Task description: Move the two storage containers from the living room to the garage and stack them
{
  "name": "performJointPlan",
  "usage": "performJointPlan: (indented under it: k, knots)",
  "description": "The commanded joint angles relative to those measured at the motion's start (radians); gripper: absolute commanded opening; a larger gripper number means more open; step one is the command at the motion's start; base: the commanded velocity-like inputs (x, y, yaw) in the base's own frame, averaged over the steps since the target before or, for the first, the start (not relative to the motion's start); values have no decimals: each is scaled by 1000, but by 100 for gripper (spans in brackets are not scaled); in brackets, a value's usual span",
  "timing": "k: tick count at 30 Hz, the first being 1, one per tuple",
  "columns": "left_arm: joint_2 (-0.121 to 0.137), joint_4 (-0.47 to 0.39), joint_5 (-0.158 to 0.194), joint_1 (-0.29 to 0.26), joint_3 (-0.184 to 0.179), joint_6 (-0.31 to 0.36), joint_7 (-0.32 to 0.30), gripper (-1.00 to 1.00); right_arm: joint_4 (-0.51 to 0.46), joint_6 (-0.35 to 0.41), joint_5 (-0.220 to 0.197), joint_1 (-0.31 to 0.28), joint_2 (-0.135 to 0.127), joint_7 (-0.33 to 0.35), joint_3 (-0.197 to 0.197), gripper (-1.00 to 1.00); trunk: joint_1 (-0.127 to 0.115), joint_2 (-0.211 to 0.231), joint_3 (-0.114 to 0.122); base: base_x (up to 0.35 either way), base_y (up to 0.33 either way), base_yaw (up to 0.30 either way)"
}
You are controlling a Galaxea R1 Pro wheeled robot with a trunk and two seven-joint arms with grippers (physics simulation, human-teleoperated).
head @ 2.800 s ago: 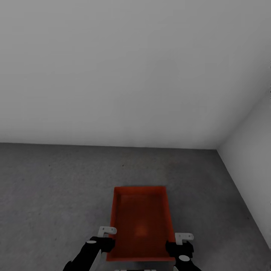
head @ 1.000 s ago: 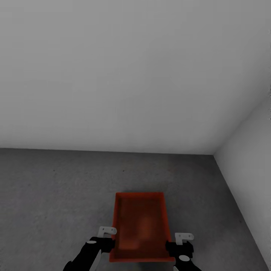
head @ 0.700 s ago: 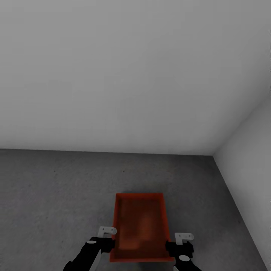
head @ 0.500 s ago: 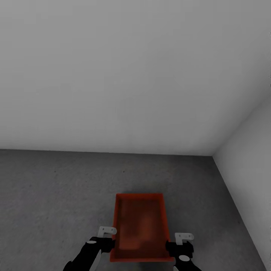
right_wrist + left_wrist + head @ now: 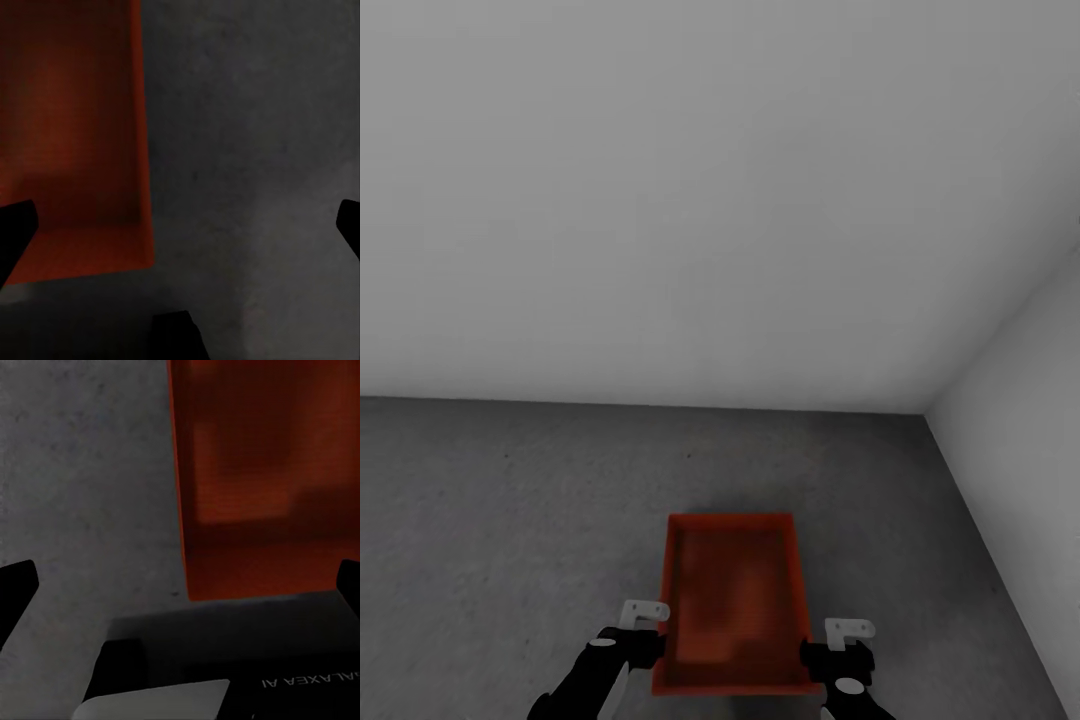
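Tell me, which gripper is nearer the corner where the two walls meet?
The right gripper. It sits beside the orange bin's right wall, on the side of the wall corner; the left gripper is beside the bin's opposite wall, farther away.

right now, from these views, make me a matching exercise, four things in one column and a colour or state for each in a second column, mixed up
Column one:
1. storage container
2. floor
3. wall
4. left end effector

Column two:
a. plain pale grey
b. orange-red
c. open, fingers spread wide
d. dark grey, mottled

Pairs: 1-b, 2-d, 3-a, 4-c
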Motion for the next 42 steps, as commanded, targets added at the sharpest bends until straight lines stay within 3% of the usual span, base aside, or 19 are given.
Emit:
performJointPlan:
  k: [1,15,42]
  knots:
    - [-1,-2,-10,0,2,8,-1,100,-1,-1,-9,-1,-1,-7,8,100,0,0,-1,-82,0,0]
    - [0,-5,-10,0,3,7,-3,100,-1,-1,-10,-1,0,-8,8,100,0,0,1,-267,0,0]
    - [1,-5,-10,0,3,6,-3,100,-1,-1,-10,-1,1,-10,7,100,0,0,42,-11,0,0]
